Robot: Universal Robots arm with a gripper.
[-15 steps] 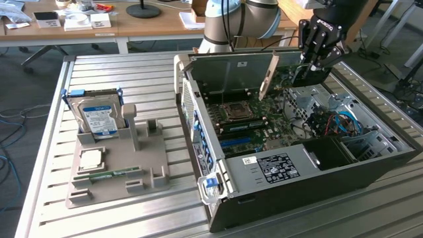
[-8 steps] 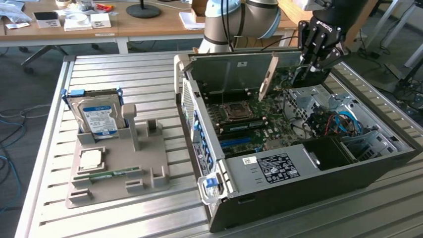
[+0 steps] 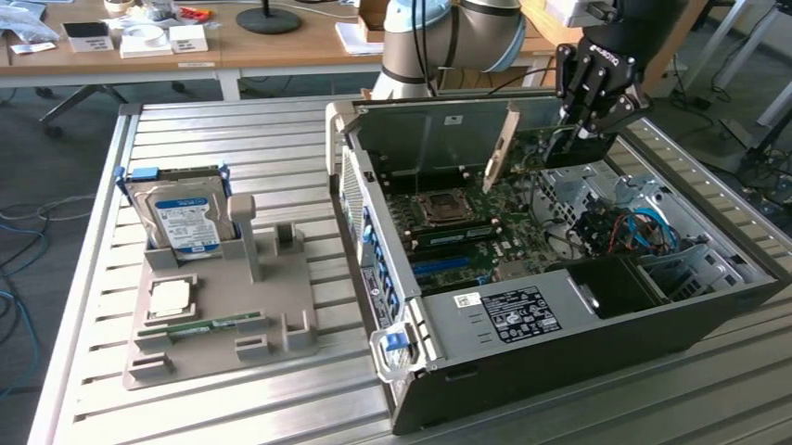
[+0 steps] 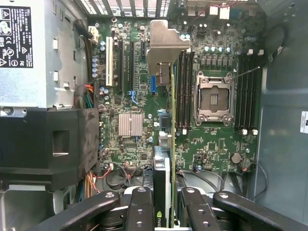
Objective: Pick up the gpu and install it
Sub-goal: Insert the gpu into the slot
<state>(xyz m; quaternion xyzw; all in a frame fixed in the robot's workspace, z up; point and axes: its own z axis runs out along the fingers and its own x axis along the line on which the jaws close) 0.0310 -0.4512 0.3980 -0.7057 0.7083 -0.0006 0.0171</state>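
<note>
Claw [image 4: 166, 204] clamps gpu [image 4: 162, 166] edge-on — above motherboard [image 4: 211, 139].

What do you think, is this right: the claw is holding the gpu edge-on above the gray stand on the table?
Not quite. The claw holds the gpu edge-on above the motherboard inside the open computer case, not above the gray stand. The wrist view shows it.
</note>
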